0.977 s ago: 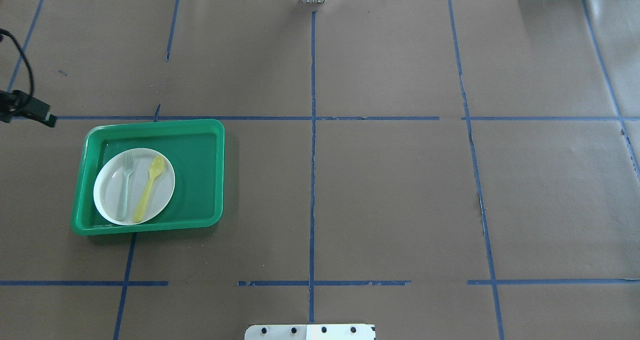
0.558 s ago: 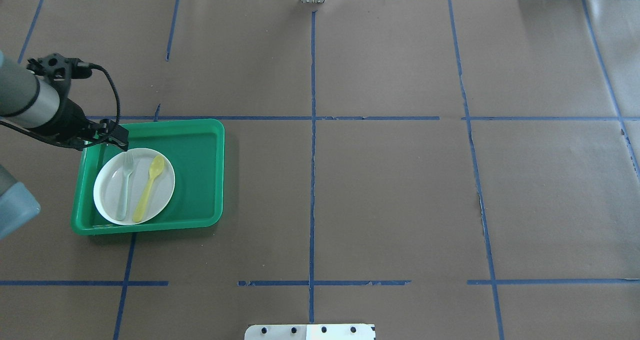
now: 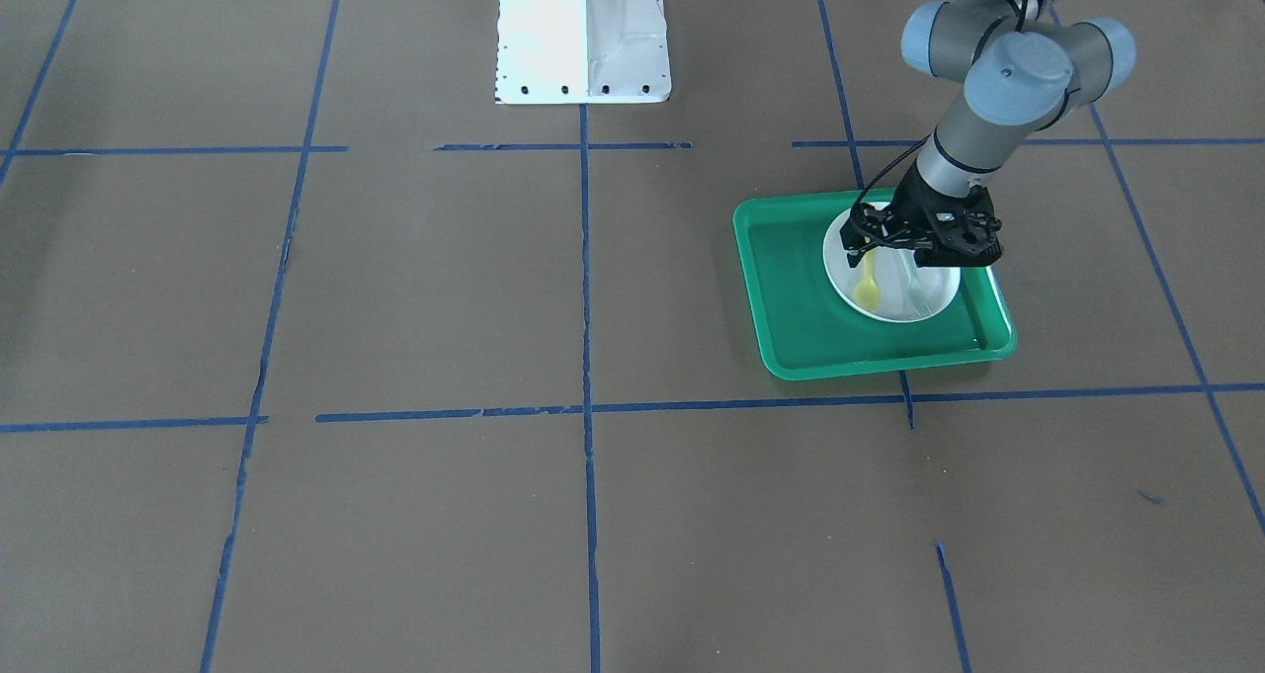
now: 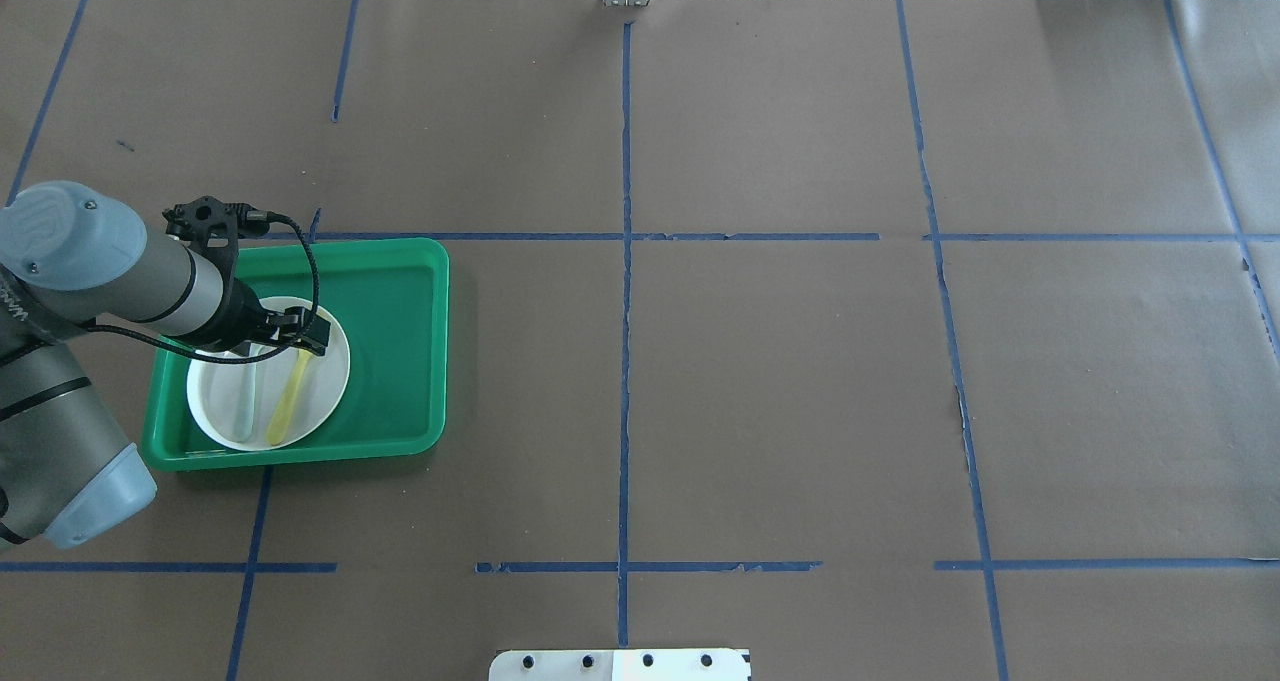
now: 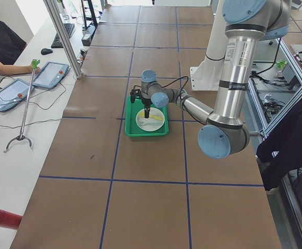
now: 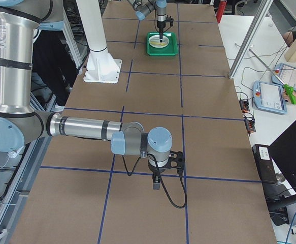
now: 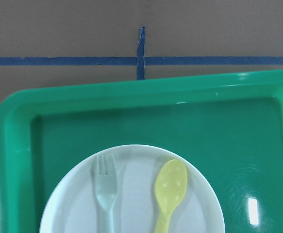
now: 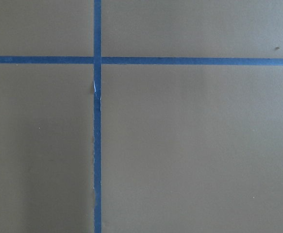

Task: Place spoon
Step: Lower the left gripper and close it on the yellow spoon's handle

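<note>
**Front-facing view.** The left gripper [image 3: 862, 251] hangs over the white plate [image 3: 894, 314]. The plate sits in the green tray [image 3: 791, 297], towards the right side of the counter [image 3: 395, 288] in this view and about midway between its near and far edges. The spoon [image 3: 868, 288] lies flat on the plate. The fork [image 3: 915, 295] is just beside it, and the two are apart. I cannot tell whether the jaws are spread or together.

**Overhead view.** The left gripper covers the spoon's bowl end. The handle runs back toward the robot's edge of the counter. Contact cannot be judged from here.

**Left side view.** The near arm reaches out over the tray. The cutlery is too small to resolve.

**Right side view.** The right gripper [image 6: 157, 182] points down at bare counter near the middle of its width. I cannot tell its jaw state.

**Left wrist view.** The spoon bowl and the fork tines both point toward the far edge. No fingers are in frame.

**Right wrist view.** Only counter and blue tape [image 8: 97, 145] are visible.

**Handling (judgement).**
- The spoon is probably light, stiff, smooth plastic, so it is likely to be slippery.
- It lies low against the plate.
- The best place to pinch looks like across the slim handle, near its middle.
- The jaws should stay clear of the fork.
- The plate may skid if it is pressed off-centre.
</note>
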{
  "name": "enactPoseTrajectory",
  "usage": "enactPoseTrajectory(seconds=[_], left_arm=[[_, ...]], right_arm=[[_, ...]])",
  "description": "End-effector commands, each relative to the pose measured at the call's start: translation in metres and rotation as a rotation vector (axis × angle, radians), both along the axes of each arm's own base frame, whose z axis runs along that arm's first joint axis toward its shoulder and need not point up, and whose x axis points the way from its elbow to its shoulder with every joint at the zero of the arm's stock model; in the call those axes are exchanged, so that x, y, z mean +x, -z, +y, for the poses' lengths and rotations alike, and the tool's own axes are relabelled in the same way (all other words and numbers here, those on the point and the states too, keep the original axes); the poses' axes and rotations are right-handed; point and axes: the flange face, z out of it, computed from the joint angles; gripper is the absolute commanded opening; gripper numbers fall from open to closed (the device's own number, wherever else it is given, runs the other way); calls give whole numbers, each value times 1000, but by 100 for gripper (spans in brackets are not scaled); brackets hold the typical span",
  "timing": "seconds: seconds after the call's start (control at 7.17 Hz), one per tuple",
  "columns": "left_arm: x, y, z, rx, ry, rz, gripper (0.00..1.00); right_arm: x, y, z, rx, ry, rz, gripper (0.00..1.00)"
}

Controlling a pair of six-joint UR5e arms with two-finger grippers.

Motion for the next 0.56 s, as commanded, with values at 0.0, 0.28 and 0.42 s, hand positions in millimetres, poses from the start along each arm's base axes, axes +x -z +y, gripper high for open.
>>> enactPoseTrajectory(seconds=[0.0,0.28,0.42], left_arm=[[10,-6,6,-4,-17,-8,78],[14,-9,9,-6,-26,-10,72],[16,-11,9,-7,-28,-14,72]], right_arm=[[0,0,0,0,0,0,100],[0,0,0,0,0,0,100],[0,0,0,0,0,0,100]])
